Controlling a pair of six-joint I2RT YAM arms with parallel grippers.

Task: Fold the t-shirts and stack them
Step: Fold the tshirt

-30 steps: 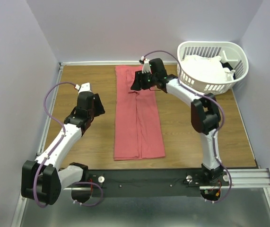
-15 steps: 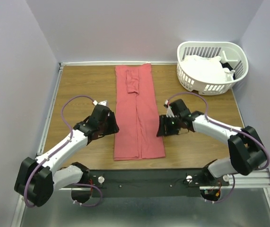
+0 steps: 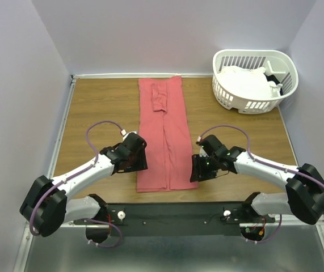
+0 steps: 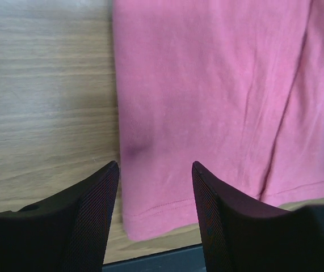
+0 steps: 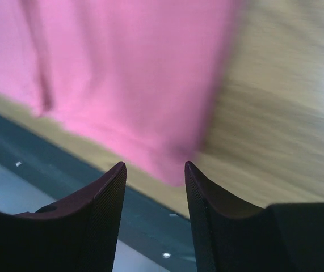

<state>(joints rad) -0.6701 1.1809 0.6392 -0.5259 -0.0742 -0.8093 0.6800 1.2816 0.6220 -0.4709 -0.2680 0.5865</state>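
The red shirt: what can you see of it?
The coral-red t-shirt is plain, soft-looking cotton, folded lengthwise into a long narrow strip with a centre crease and a rumple near its far end. It lies flat on the wooden table, hem at the near end. The open left claw and right claw hover at its near corners, gripping nothing.

Wood-grain table (image 3: pixel 99 107). One coral-red t-shirt (image 3: pixel 164 136) lies flat on it, folded into a long narrow strip running from between the left claw (image 3: pixel 141 161) and the right claw (image 3: pixel 198 170) away to the far edge. The shirt's near left hem corner sits under the left claw, its near right corner under the right claw. There's a small bunched fold at the far end, well beyond both claws. White slatted basket (image 3: pixel 225 95) on the far right corner, well past the right claw, apart from the shirt.
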